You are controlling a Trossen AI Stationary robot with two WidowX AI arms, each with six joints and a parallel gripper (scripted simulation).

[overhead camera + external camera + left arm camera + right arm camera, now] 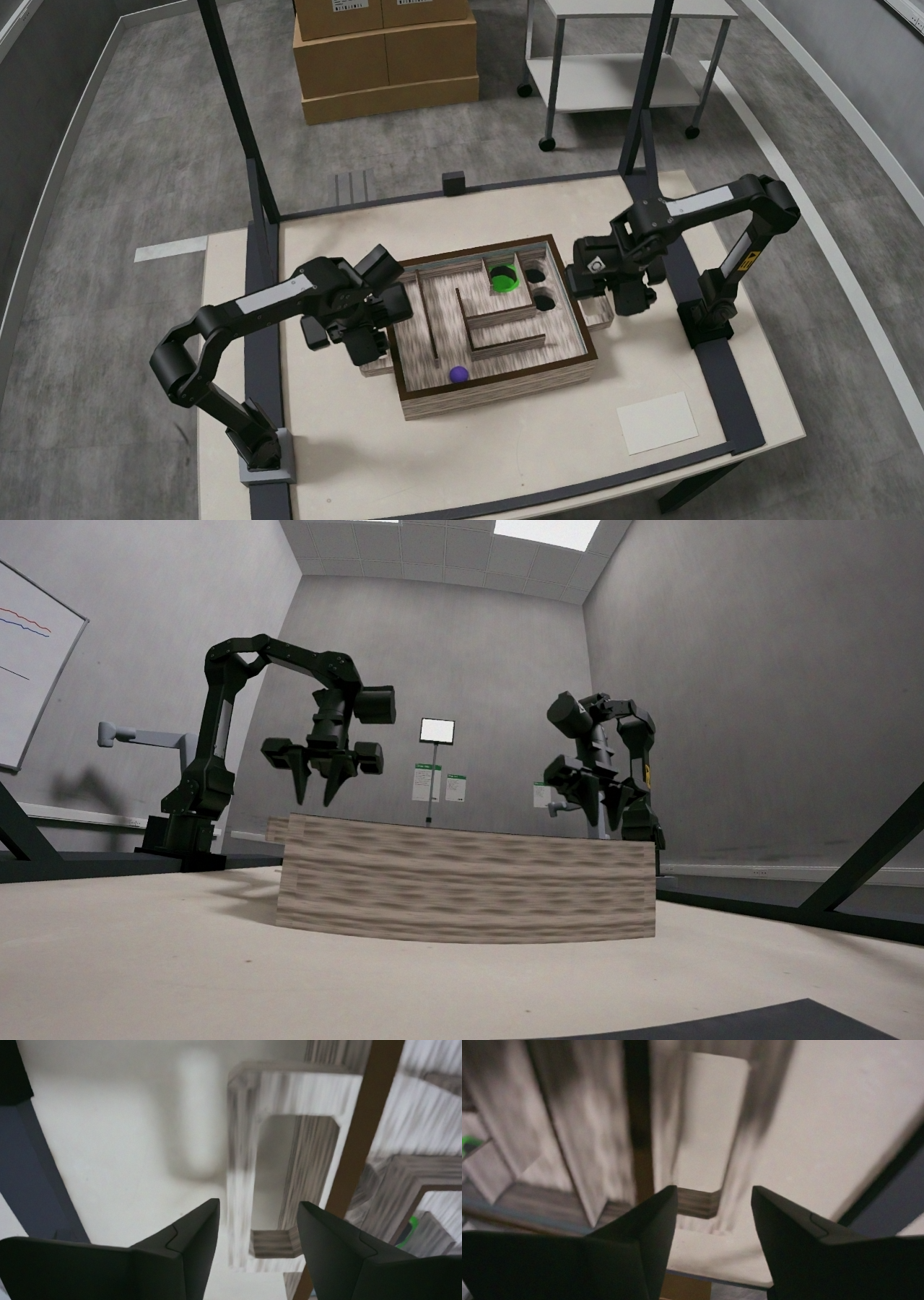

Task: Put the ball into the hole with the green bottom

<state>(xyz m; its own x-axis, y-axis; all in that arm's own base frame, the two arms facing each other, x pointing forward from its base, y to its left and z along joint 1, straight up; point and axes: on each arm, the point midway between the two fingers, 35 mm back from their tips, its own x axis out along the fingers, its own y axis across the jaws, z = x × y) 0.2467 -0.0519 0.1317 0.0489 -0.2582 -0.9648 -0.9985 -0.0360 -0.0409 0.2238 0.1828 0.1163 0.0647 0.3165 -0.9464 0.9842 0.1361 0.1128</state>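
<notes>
The maze board (pixel 497 399) (pixel 465 882) lies flat on the table. The purple ball (pixel 458 374) rests inside by its front wall. The green-bottomed hole (pixel 505 284) is in a walled nook at the back; no ball is in it. My left gripper (pixel 314 803) (pixel 258 1209) is open and empty above the handle (pixel 602 323) (pixel 240 1148) at the top view's right. My right gripper (pixel 604 826) (pixel 714 1194) is open and empty above the opposite handle (pixel 376 367) (pixel 743 1148). In the top view both grippers' fingertips are hidden.
Two black holes (pixel 535 275) (pixel 543 301) lie right of the green one in the top view. Thin inner walls (pixel 507 347) (pixel 426 316) divide the board. A white sheet (pixel 657 422) lies front right. Dark frame posts stand at the table's back corners.
</notes>
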